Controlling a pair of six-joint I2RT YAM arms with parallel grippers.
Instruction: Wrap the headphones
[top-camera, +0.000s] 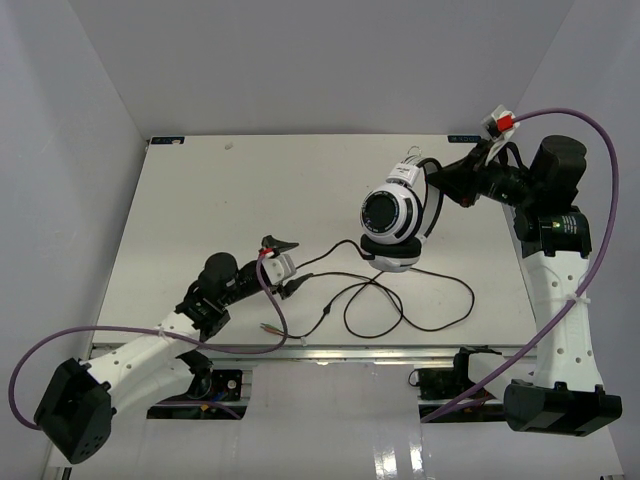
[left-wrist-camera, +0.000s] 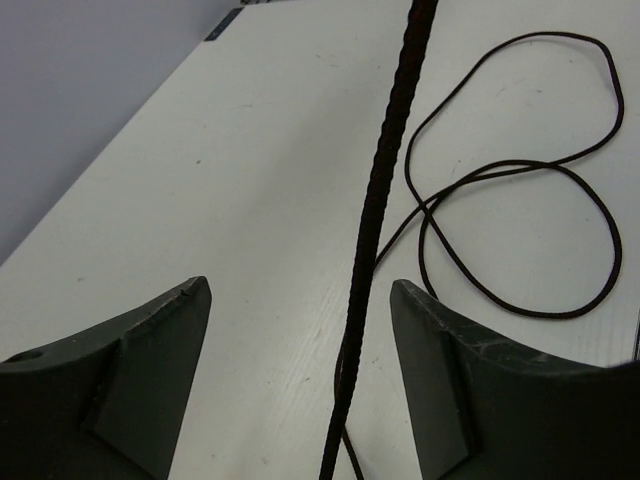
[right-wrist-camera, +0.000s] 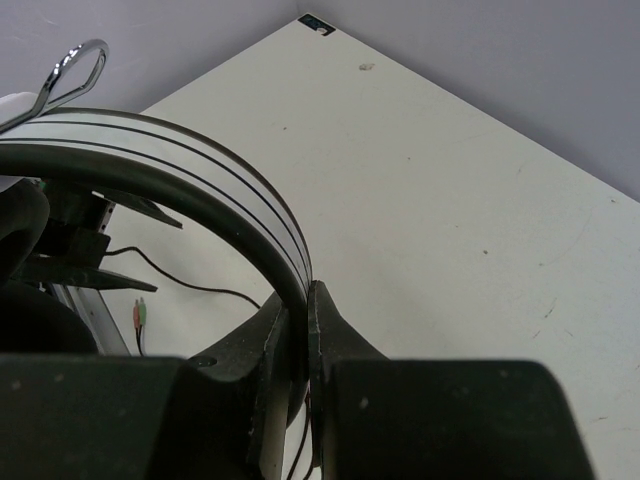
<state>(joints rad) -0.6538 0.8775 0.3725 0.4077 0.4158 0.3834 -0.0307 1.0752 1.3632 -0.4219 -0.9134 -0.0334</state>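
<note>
Headphones (top-camera: 393, 215) hang right of centre above the matte white desk (top-camera: 200, 200) — glossy white cups, round and dark-faced, with black pads. The right hand (right-wrist-camera: 300, 335) is pressed together on the curved headband (right-wrist-camera: 200, 160), which is white with thin black stripes over a black inner band. The thin black cable (top-camera: 400, 310) trails in loose loops across the desk to small plugs (top-camera: 268, 326). The left hand (left-wrist-camera: 300, 290) is spread — a braided stretch of cable runs between its dark, wedge-shaped fingers (left-wrist-camera: 150, 340), clear of both.

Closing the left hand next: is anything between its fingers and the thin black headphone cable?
Nothing visible. The thin black cable of the white over-ear headphones runs straight between the open left hand's dark fingers.
</note>
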